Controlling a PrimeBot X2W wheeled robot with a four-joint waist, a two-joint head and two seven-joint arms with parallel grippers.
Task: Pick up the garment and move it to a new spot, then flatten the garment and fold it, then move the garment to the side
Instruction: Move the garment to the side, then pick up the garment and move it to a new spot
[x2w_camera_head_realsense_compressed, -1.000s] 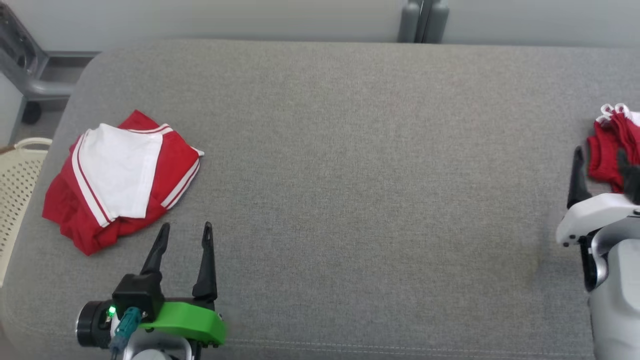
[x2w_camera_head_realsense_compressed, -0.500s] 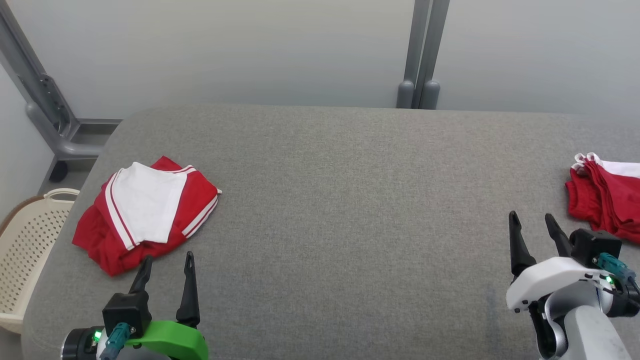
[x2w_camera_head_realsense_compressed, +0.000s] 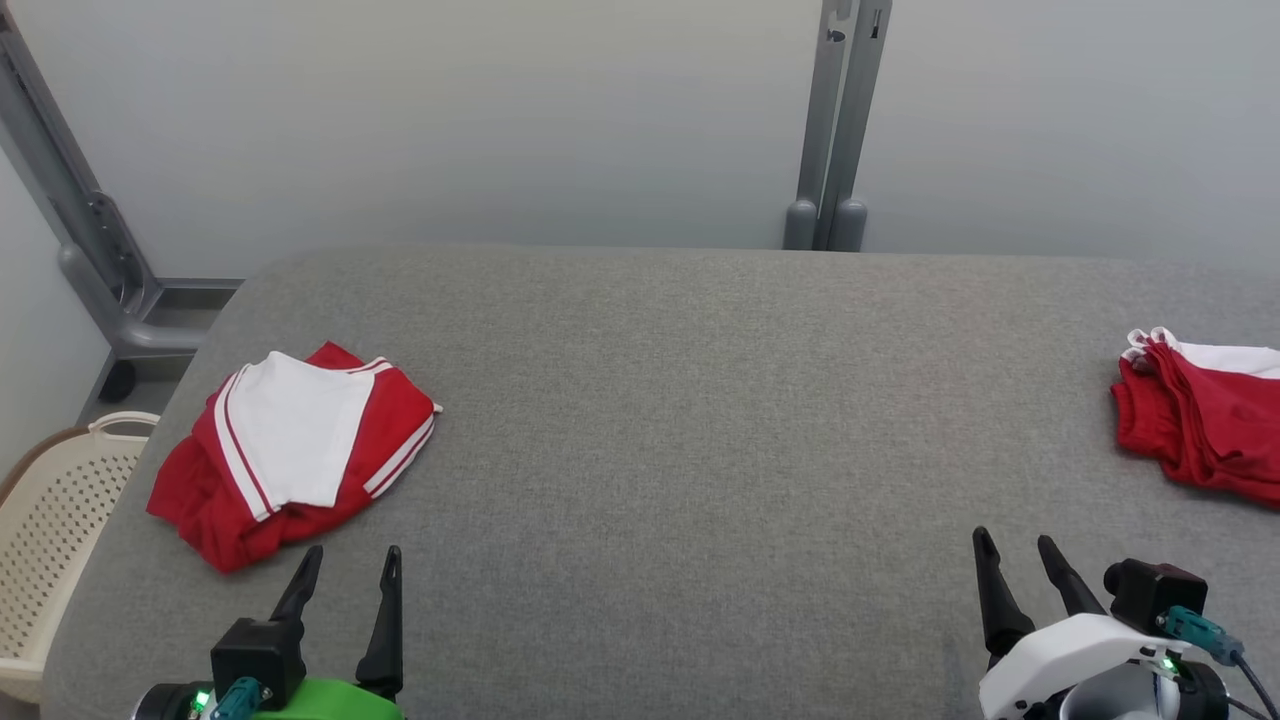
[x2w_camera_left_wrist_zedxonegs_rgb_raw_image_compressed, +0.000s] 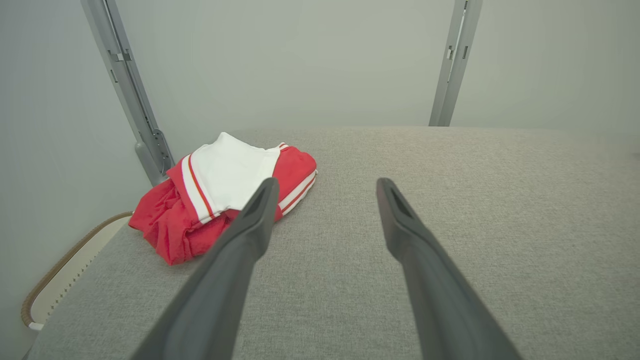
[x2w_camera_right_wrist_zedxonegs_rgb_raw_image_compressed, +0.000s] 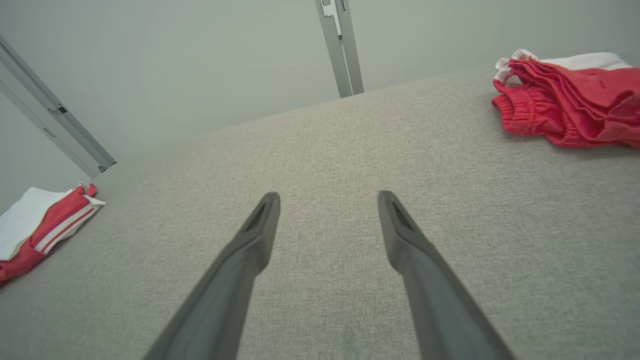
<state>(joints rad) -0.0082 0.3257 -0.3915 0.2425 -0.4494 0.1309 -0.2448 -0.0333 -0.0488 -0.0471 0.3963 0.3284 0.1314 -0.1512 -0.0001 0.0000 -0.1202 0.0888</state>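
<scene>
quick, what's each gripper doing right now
left gripper: open, holding nothing
right gripper: open, holding nothing

Bare test lab (padded table (x2w_camera_head_realsense_compressed: 700, 450), metal posts (x2w_camera_head_realsense_compressed: 835, 120))

The head camera looks forward and down over the worktop (x2w_camera_head_realsense_compressed: 680, 420) to the far wall (x2w_camera_head_realsense_compressed: 500, 120). Both wrist cameras sit low at the near edge, facing far; all share the left garment (x2w_camera_head_realsense_compressed: 290, 450).
</scene>
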